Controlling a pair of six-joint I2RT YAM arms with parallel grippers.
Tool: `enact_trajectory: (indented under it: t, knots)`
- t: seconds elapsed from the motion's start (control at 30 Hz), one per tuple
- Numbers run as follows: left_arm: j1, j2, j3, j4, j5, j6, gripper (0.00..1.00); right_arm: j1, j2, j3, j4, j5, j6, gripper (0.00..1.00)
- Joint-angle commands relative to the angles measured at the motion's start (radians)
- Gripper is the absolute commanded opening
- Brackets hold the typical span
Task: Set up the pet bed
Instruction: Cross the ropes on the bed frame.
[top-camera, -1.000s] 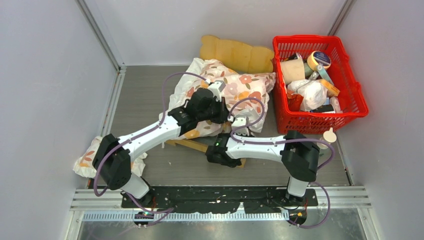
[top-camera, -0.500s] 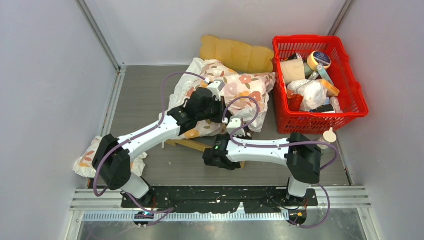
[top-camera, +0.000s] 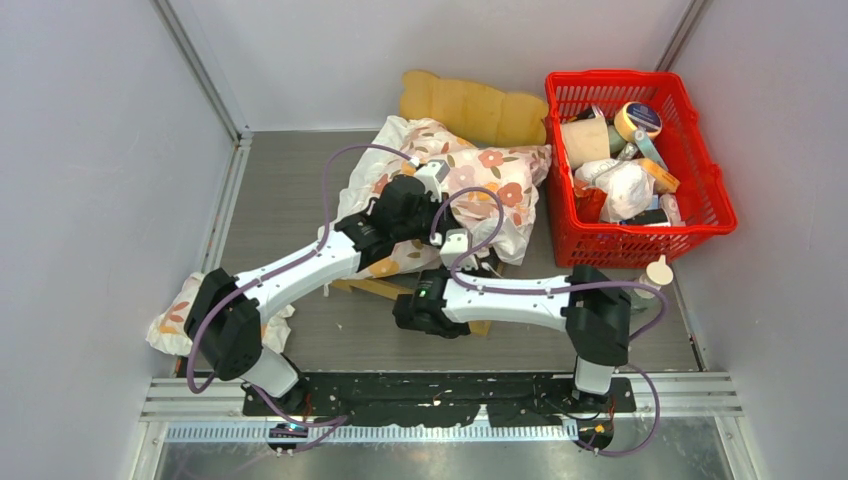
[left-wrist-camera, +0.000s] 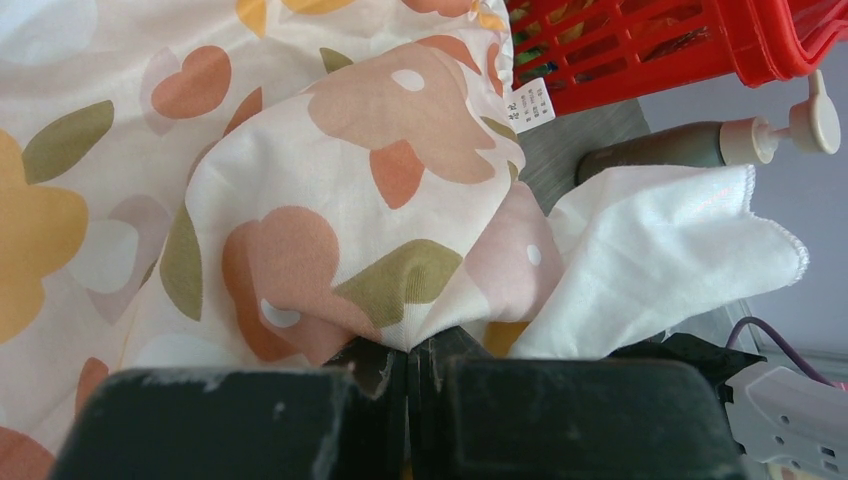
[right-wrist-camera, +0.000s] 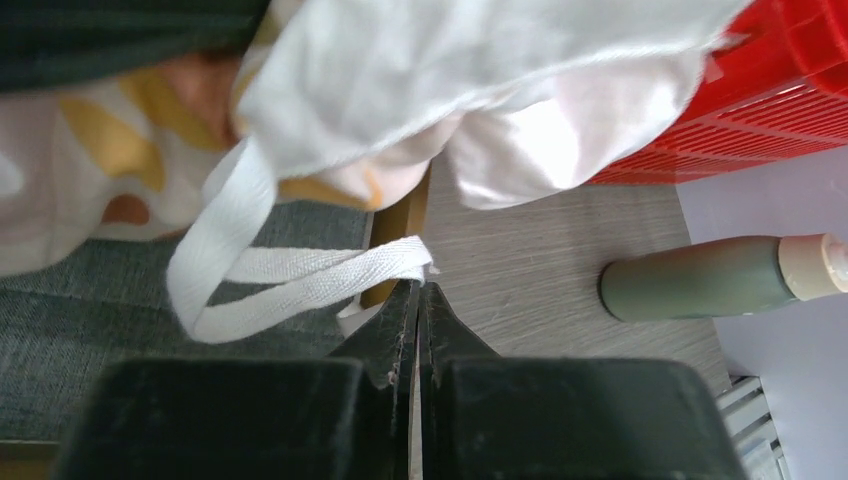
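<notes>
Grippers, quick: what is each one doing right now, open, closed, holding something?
Left gripper: jaws closed, pinching the floral cushion fabric.
Right gripper: jaws closed on the white strap.

Light-wood pet bed (top-camera: 478, 110) — scalloped headboard at rear, frame largely covered.

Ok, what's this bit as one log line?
left gripper: shut on floral cushion | right gripper: shut on white strap | pet bed: partly under cushion
</notes>
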Motion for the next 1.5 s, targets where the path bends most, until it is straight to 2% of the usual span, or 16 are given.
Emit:
enact_trajectory:
  t: [0.0, 0.27, 0.37, 0.63, 0.7, 0.73, 0.77, 0.83, 0.87, 0.9, 0.93, 1.0, 1.1, 1.2, 1.37, 1.47]
  knots:
    - [0.010, -0.044, 0.009, 0.044, -0.008, 0.010, 0.00, 0.012, 0.055, -0.014, -0.011, -0.031, 0.084, 0.05]
    - [0.012, -0.045, 0.014, 0.041, -0.002, 0.006, 0.00, 0.013, -0.030, 0.001, -0.010, -0.014, 0.065, 0.05]
    - [0.012, -0.047, 0.014, 0.042, 0.000, 0.004, 0.00, 0.012, -0.062, 0.041, -0.010, -0.008, 0.026, 0.13]
    - [0.016, -0.062, 0.019, 0.028, 0.015, 0.027, 0.00, 0.013, -0.142, 0.139, 0.004, 0.031, -0.133, 0.16]
    - [0.018, -0.065, 0.018, 0.027, 0.021, 0.036, 0.00, 0.015, -0.162, 0.146, 0.042, 0.021, -0.228, 0.24]
    - [0.019, -0.067, 0.018, 0.027, 0.023, 0.041, 0.00, 0.017, -0.192, 0.134, 0.124, -0.002, -0.297, 0.32]
    - [0.020, -0.067, 0.017, 0.029, 0.028, 0.045, 0.00, 0.022, -0.214, 0.077, 0.191, -0.023, -0.486, 0.35]
    - [0.023, -0.066, 0.017, 0.029, 0.041, 0.048, 0.00, 0.015, -0.366, -0.067, 0.456, -0.122, -0.769, 0.43]
    - [0.026, -0.065, 0.016, 0.027, 0.049, 0.051, 0.00, 0.004, -0.411, -0.104, 0.619, -0.222, -0.841, 0.46]
    - [0.027, -0.067, 0.016, 0.026, 0.054, 0.052, 0.00, -0.034, -0.502, -0.190, 0.693, -0.281, -0.969, 0.48]
    - [0.029, -0.068, 0.014, 0.022, 0.056, 0.055, 0.00, -0.055, -0.544, -0.229, 0.808, -0.384, -1.012, 0.50]
    - [0.035, -0.074, 0.009, 0.019, 0.056, 0.060, 0.00, -0.097, -0.645, -0.342, 0.933, -0.462, -1.142, 0.51]
    - [0.046, -0.079, 0.014, 0.014, 0.057, 0.059, 0.00, -0.124, -0.729, -0.472, 1.084, -0.538, -1.257, 0.51]
    - [0.055, -0.074, 0.026, 0.009, 0.063, 0.051, 0.00, -0.125, -0.732, -0.547, 1.176, -0.487, -1.341, 0.51]
    - [0.065, -0.070, 0.028, 0.005, 0.076, 0.041, 0.00, -0.135, -0.650, -0.579, 1.338, -0.419, -1.460, 0.57]
    - [0.073, -0.067, 0.032, -0.009, 0.073, 0.042, 0.00, -0.176, -0.588, -0.553, 1.351, -0.450, -1.491, 0.59]
